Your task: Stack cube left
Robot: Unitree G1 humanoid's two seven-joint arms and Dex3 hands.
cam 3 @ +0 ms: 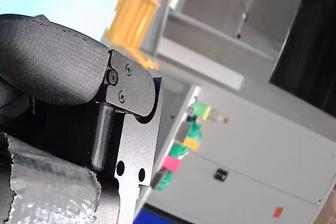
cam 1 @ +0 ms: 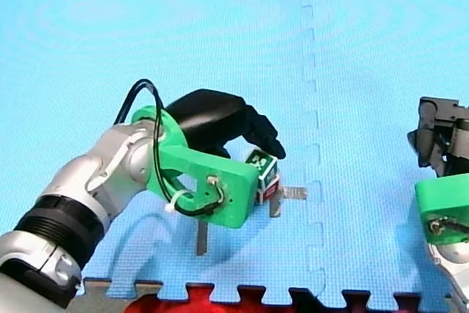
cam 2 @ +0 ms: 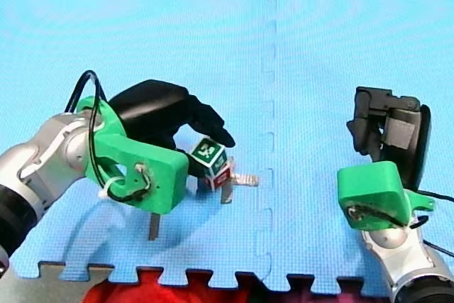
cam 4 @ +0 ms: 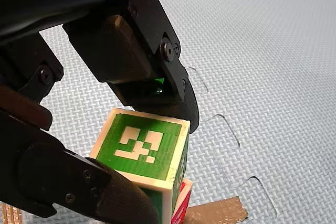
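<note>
Gripping the green cube [cam 2: 208, 154] in the left hand [cam 2: 162, 111], fingers closed round it; resting it, slightly tilted, on the red cube [cam 2: 223, 176] directly beneath. Hanging well apart and farther off, right hand [cam 2: 386, 131], grip unclear.

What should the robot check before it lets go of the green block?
1. Is the green cube above the red cube: ok.
2. Is the green cube sitting flat on it: cannot tell, it looks tilted.
3. Is the left hand gripping the green cube: ok.
4. Is the right hand out of the way, off to the side over the blue mat and holding nothing: ok.
</note>
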